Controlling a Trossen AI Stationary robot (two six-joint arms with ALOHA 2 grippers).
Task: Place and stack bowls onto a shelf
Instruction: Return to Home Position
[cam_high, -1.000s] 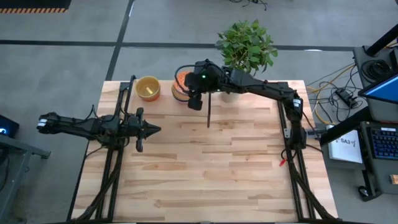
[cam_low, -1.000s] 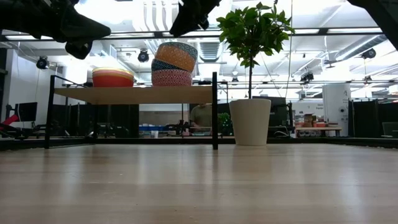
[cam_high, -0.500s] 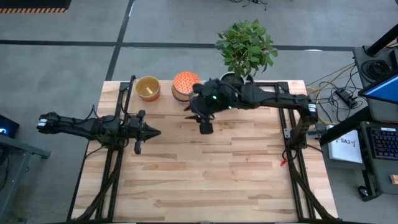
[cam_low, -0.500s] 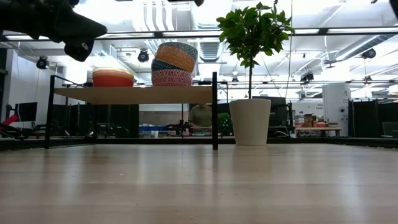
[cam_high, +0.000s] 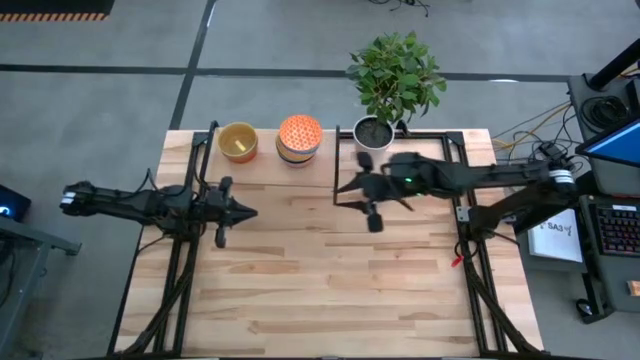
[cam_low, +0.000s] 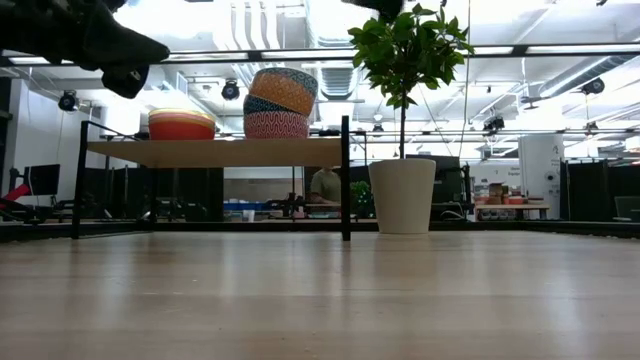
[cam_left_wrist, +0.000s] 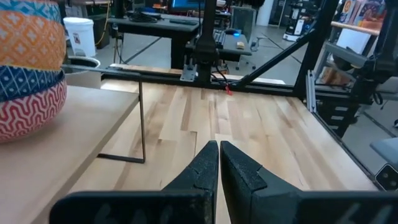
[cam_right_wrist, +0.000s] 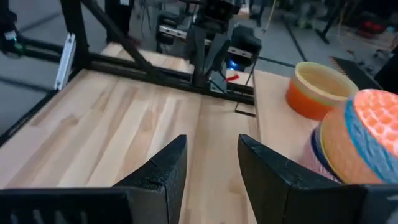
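1. Two stacks of bowls, a yellow-topped stack (cam_high: 238, 142) and an orange-patterned stack (cam_high: 299, 138), stand side by side on the shelf (cam_low: 215, 152) at the far edge of your counter (cam_high: 330, 290).
2. Seen level from the counter, the yellow-topped stack shows a yellow bowl nested in a red-orange one. The orange-patterned stack carries its top bowl tilted over a blue-patterned bowl and a red-patterned bowl.
3. Your right hand (cam_high: 345, 188) hovers high above the counter, just off the shelf's right end and in front of the potted plant (cam_high: 395, 70). Its fingers (cam_right_wrist: 177, 155) are spread apart and grip nothing.
4. Your left hand (cam_high: 250, 210) hangs over the left side of the counter, in front of the shelf and well apart from both stacks. Its fingers (cam_left_wrist: 208, 158) are pressed together with nothing between them.
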